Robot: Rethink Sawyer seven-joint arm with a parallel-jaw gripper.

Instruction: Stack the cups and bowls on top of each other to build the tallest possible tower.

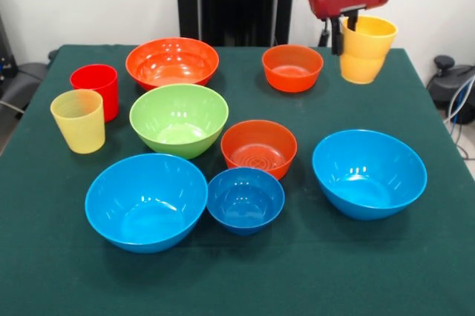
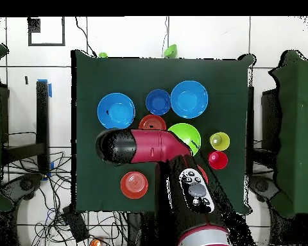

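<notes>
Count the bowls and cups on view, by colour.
Orange bowls: 3
Light blue bowls: 2
Green bowl: 1
Dark blue bowl: 1
Red cup: 1
Pale yellow cup: 1
Yellow-orange cup: 1
Total: 10

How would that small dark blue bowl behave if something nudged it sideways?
The small dark blue bowl looks glossy and rigid, so it would probably slide on the green cloth rather than bend. Wide and low, it seems unlikely to tip. It would likely bump the orange bowl behind it.
</notes>
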